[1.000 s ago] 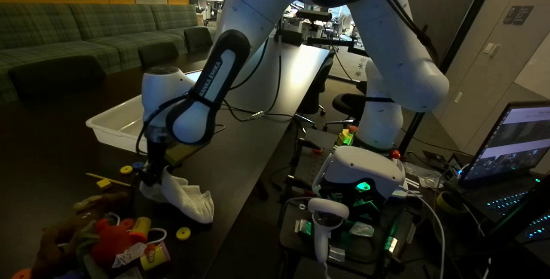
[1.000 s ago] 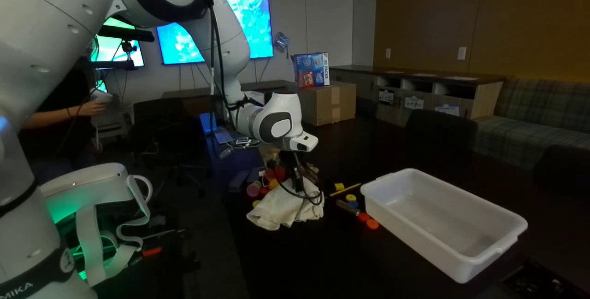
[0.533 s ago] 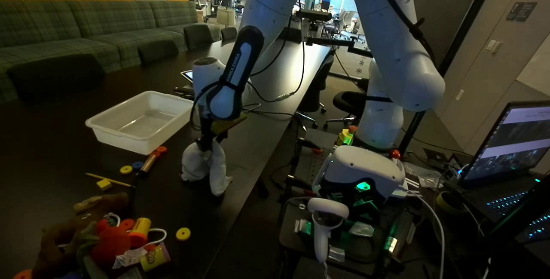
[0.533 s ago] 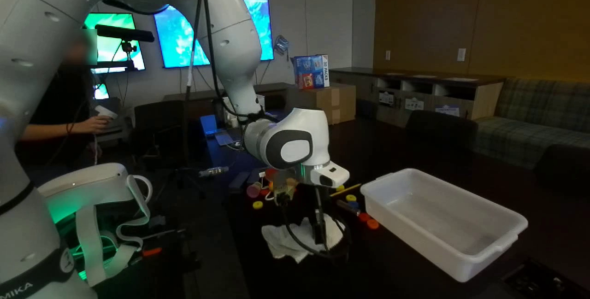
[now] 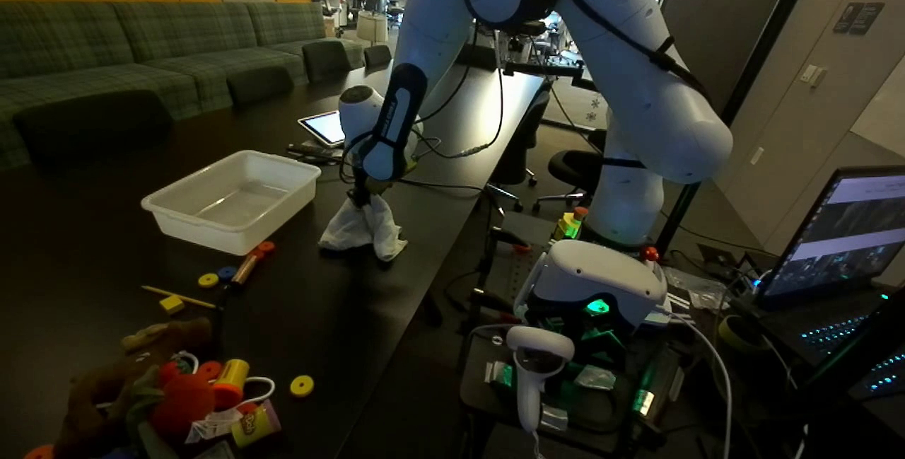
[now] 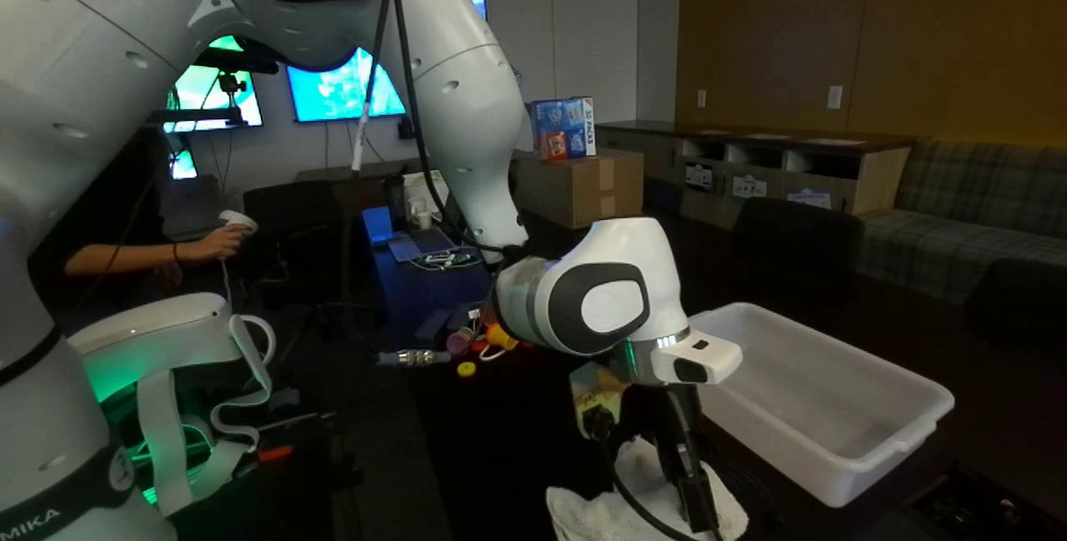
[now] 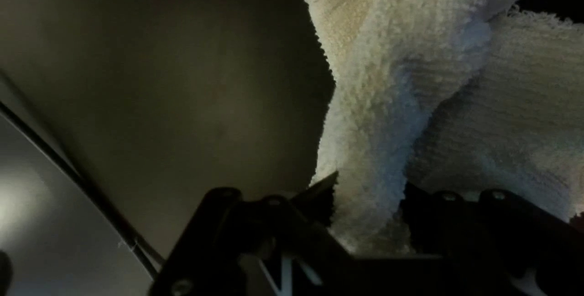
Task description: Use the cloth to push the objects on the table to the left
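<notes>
Table: sweep low and flat along it. Bin: leave clearance. Plush toy: likely wants broad, gentle push. Cloth: between bin and table's edge, well apart from plush toy; dim underneath, hem contact hard to tell. Gripper: jaws pinching cloth fold; best held firm. Yellow disc: could slip under hem. Against earlier frame: bin, plush toy, yellow disc unmoved; cloth, gripper farther from plush toy.

White cloth – green plaid sofa
</notes>
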Action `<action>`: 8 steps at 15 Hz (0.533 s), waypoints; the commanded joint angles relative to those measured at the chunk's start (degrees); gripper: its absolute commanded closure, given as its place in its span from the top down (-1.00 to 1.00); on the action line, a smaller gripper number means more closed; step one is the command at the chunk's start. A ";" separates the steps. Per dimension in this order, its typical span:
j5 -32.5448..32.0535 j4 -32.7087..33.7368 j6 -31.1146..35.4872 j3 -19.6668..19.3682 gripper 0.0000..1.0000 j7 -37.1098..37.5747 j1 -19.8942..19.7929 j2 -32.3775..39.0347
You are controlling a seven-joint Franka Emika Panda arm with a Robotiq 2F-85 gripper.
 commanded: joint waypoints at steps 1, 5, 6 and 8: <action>0.20 9.21 1.13 -3.39 -0.85 4.61 3.75 8.36; 1.02 16.41 0.53 -3.20 -0.85 7.59 5.93 13.32; 1.21 18.35 0.33 -3.10 -0.85 8.64 6.60 14.74; 1.70 21.53 -0.38 -2.14 -0.85 10.06 7.21 16.58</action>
